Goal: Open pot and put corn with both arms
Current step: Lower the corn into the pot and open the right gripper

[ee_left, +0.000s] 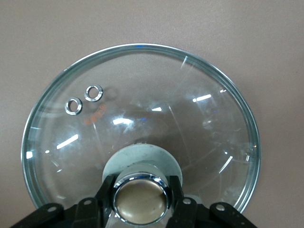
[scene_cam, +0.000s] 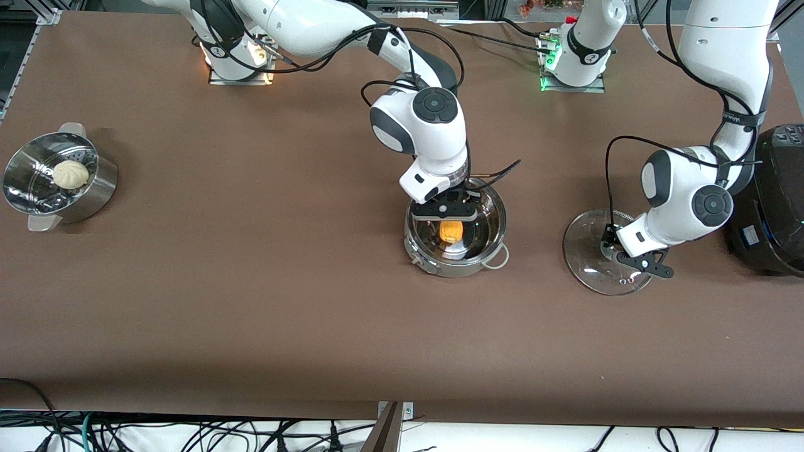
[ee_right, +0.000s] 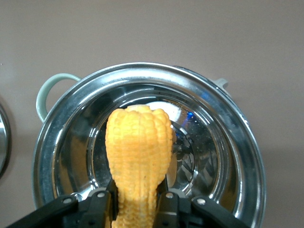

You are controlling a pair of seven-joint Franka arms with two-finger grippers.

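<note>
The steel pot (scene_cam: 483,242) stands open in the middle of the table; it also shows in the right wrist view (ee_right: 228,137). My right gripper (scene_cam: 450,216) is shut on the yellow corn (scene_cam: 451,231) and holds it over the pot's mouth, as the right wrist view shows the corn (ee_right: 138,152) between the fingers (ee_right: 167,202). The glass lid (scene_cam: 587,254) lies on the table toward the left arm's end. My left gripper (scene_cam: 631,257) is opening around the lid's tan knob (ee_left: 141,199), with the lid (ee_left: 190,114) resting on the brown surface.
A perforated steamer pot (scene_cam: 94,188) with a white bun (scene_cam: 70,174) stands at the right arm's end of the table. A large black cooker (scene_cam: 776,201) stands at the left arm's end, close beside the left arm.
</note>
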